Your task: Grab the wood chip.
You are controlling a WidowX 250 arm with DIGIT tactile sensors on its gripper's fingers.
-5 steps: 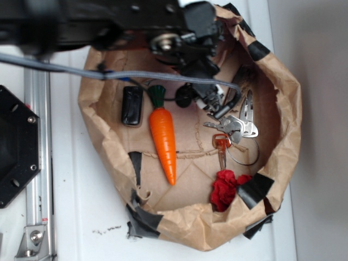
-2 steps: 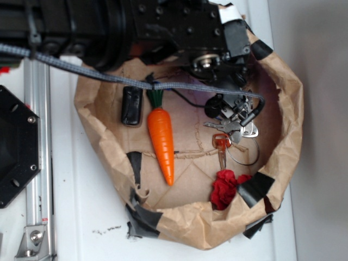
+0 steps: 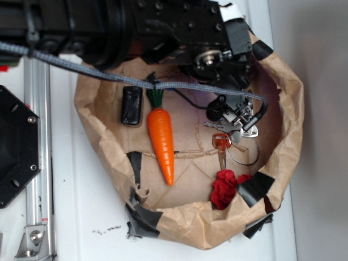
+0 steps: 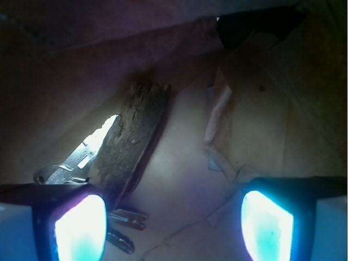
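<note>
In the wrist view the wood chip [image 4: 133, 136], a rough brown elongated piece, lies tilted on the paper floor just ahead of my left fingertip. It rests partly over a silver key [image 4: 81, 157]. My gripper [image 4: 173, 228] is open, its two glowing pads wide apart with bare paper and the ends of keys between them, and the chip sits beyond and to the left of the gap. In the exterior view the gripper [image 3: 235, 113] hovers low over the key bunch [image 3: 235, 130] at the bag's right side. The arm hides the chip there.
A crumpled brown paper bag [image 3: 283, 147] walls everything in. Inside lie an orange toy carrot [image 3: 162, 142], a black rectangular block [image 3: 132, 105], an orange-headed key [image 3: 220, 142] on a wire ring and a red cloth [image 3: 225, 187]. A grey cable [image 3: 190, 87] crosses above.
The arm has swung right and further into the bag, covering the back right area. In the last half second the gripper edged slightly down toward the keys.
</note>
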